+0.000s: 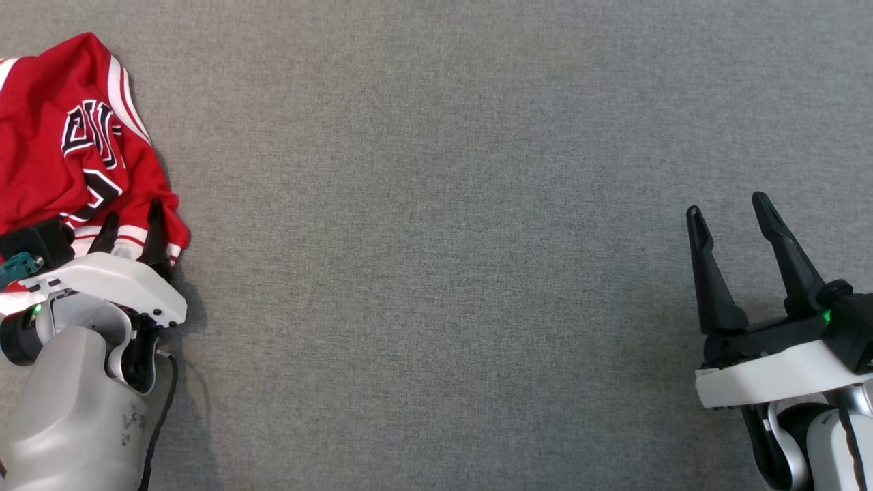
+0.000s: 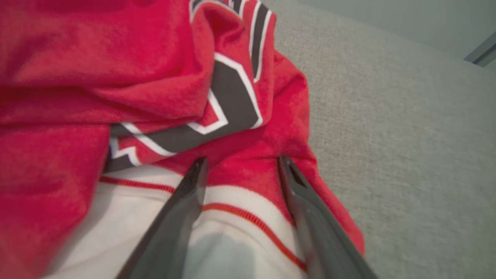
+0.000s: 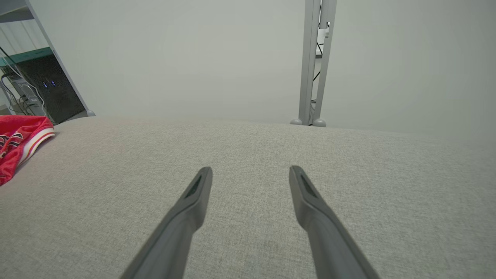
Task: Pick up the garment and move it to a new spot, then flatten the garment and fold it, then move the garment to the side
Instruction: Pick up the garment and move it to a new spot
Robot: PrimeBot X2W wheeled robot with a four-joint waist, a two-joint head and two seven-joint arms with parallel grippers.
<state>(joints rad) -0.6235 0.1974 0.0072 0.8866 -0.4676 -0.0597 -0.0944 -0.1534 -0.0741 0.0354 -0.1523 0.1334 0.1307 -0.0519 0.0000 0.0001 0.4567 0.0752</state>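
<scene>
A red basketball jersey (image 1: pixel 61 143) with black-and-white lettering and white trim lies crumpled at the far left of the grey table. My left gripper (image 1: pixel 133 221) stands open at the jersey's near right corner, its fingers straddling the white-and-red hem. In the left wrist view the jersey (image 2: pixel 116 77) lies close up, and the gripper (image 2: pixel 242 161) has red cloth between its spread fingertips. My right gripper (image 1: pixel 730 208) hovers open over bare table at the lower right, far from the jersey. In the right wrist view that gripper (image 3: pixel 250 170) holds nothing, and the jersey (image 3: pixel 17 141) peeks in at the left edge.
The grey fabric-covered table (image 1: pixel 436 204) stretches wide between the two arms. Beyond its far edge stand a grey metal post (image 3: pixel 316 62) and a dark cabinet with cables (image 3: pixel 46 89).
</scene>
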